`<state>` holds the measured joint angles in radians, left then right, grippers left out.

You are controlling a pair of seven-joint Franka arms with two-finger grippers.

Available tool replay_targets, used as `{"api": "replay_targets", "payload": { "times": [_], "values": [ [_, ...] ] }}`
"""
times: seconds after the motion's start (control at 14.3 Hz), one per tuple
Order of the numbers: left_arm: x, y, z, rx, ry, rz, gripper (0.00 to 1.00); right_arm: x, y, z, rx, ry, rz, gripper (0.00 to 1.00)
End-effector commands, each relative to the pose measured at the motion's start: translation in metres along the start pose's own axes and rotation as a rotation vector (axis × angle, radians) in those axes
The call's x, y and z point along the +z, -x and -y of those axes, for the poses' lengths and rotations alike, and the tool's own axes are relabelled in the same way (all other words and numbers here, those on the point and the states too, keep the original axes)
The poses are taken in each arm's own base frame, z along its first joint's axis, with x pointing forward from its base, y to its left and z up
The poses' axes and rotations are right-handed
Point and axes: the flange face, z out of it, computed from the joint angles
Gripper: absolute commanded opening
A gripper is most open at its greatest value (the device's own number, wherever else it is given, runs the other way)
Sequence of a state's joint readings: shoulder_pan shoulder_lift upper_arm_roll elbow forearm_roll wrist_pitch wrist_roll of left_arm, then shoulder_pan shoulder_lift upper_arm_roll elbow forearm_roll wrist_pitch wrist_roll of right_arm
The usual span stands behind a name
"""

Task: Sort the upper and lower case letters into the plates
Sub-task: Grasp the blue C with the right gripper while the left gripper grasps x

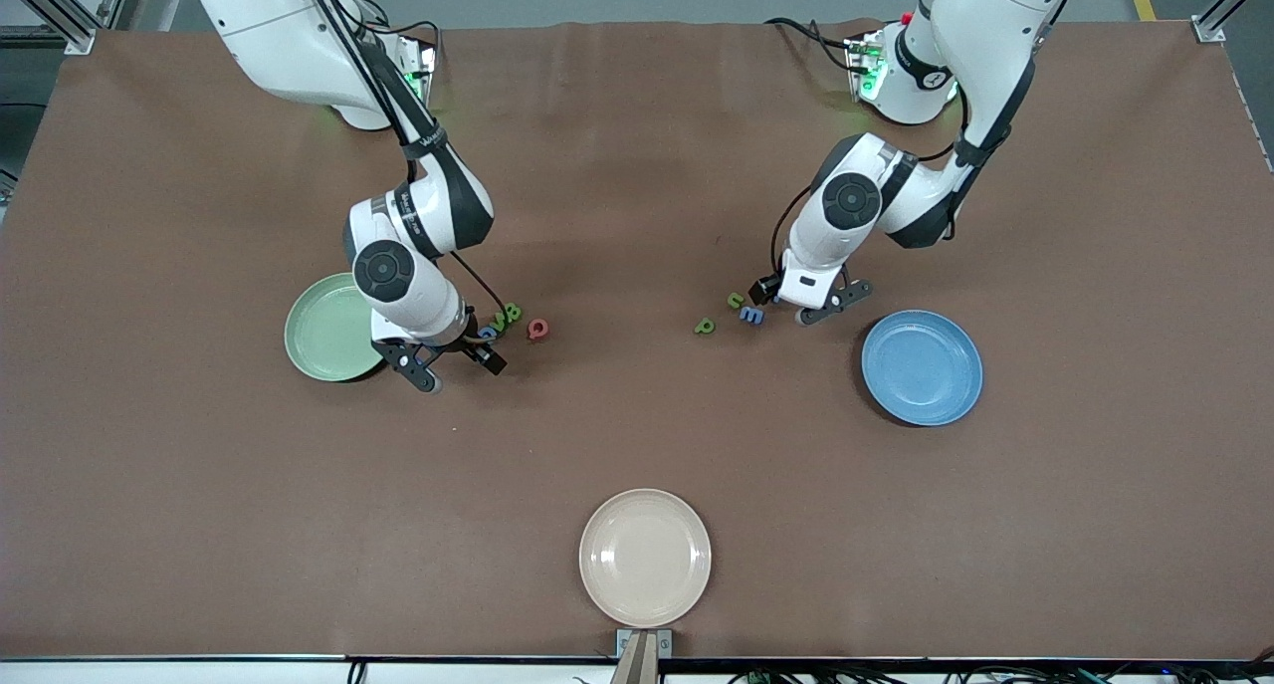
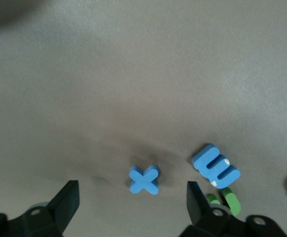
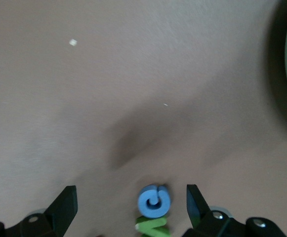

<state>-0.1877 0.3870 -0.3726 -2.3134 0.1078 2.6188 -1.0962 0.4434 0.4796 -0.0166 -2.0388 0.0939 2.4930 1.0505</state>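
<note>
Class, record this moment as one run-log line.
left claw: open over blue x | right claw: open over blue round letter | plates: no letters

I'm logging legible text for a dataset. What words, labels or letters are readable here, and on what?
"x": blue toy letter on the table.
"Q": pinkish red toy letter.
"P": green toy letter.
"E" or "m", depending on turn: three-pronged blue letter.
Remaining toy letters: too small or cut off to read.
Print on the right arm's sleeve: too small.
</note>
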Motion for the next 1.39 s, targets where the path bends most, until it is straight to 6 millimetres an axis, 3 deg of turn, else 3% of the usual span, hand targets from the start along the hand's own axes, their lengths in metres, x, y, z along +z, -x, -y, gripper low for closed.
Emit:
{"api": "replay_targets", "payload": {
  "times": [0.0,0.28,0.49,1.12,1.32],
  "values": [
    [0.005,0.002,-0.002,-0.005,0.000,-0.006,0.83,0.004,0.008,-0.004,0.005,0.002,-0.002,0.86],
    [0.012,0.002,-0.001,0.019,-0.015,-0.019,0.76,0.020,0.017,-0.002,-0.005,0.014,0.000,0.72],
    [0.018,0.001,-0.004,-0.003,0.005,-0.026,0.73,0.023,0.024,0.000,0.002,0.017,-0.001,0.71],
    [0.015,-0.002,-0.006,-0.008,0.012,-0.030,0.21,0.029,0.027,-0.005,-0.001,0.035,0.004,0.52],
    [0.007,-0.002,-0.007,-0.004,0.018,-0.042,0.09,0.032,0.027,-0.009,-0.004,0.043,0.004,0.27]
  ]
}}
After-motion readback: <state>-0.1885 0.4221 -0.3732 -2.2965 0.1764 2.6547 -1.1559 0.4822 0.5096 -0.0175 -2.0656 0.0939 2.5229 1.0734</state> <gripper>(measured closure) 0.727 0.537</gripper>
